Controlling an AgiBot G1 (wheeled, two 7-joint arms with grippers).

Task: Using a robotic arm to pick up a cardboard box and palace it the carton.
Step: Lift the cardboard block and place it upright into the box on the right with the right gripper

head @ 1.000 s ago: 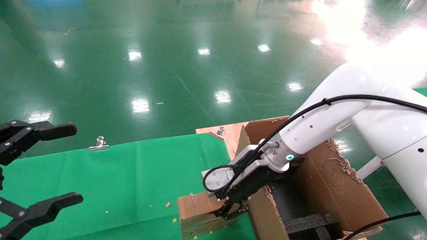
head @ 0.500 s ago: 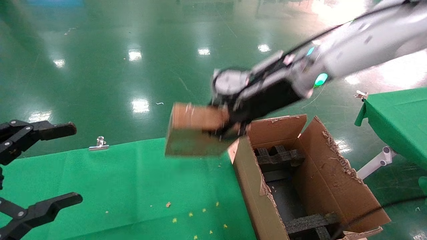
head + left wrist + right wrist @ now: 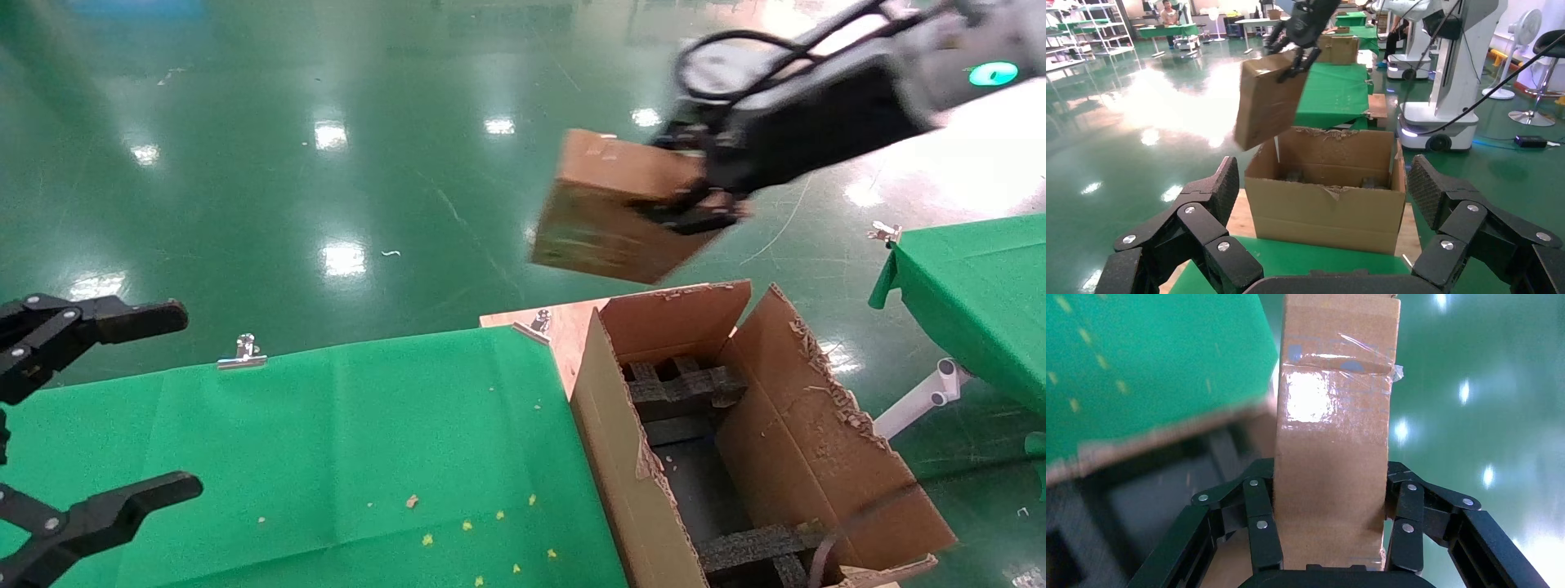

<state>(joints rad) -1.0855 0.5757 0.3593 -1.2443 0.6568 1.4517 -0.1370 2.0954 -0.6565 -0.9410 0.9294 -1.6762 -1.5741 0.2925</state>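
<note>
Since the previous frame my right hand (image 3: 695, 196) has carried the cardboard box (image 3: 609, 208) up and toward the far right; it now hangs in the air above the far edge of the carton (image 3: 735, 425), clear of the flaps.

Nearest to me, my left hand (image 3: 73, 408) is parked over the near left of the counter (image 3: 327, 441), fingers spread wide and holding nothing. The counter wears a smooth green cloth with small scraps of cardboard scattered on it; a metal clip (image 3: 243, 351) pins the cloth at its far edge. The cloth surface between the left hand and the carton is open.

The carton stands at the counter's right end, top open. It is brown corrugated board with ragged, torn flap edges; black foam inserts (image 3: 682, 388) cross its interior, leaving a dark open cavity between them. A bare plywood corner (image 3: 564, 322) shows just beyond the cloth, touching the carton's far left flap.

Above that, the right hand is closed on the cardboard box, one finger (image 3: 1257, 520) on each broad side. The box is flat, rectangular, scuffed brown board, sealed with glossy clear tape (image 3: 1333, 398), and it is tilted. Beyond lies the glossy green floor (image 3: 327, 163).
</note>
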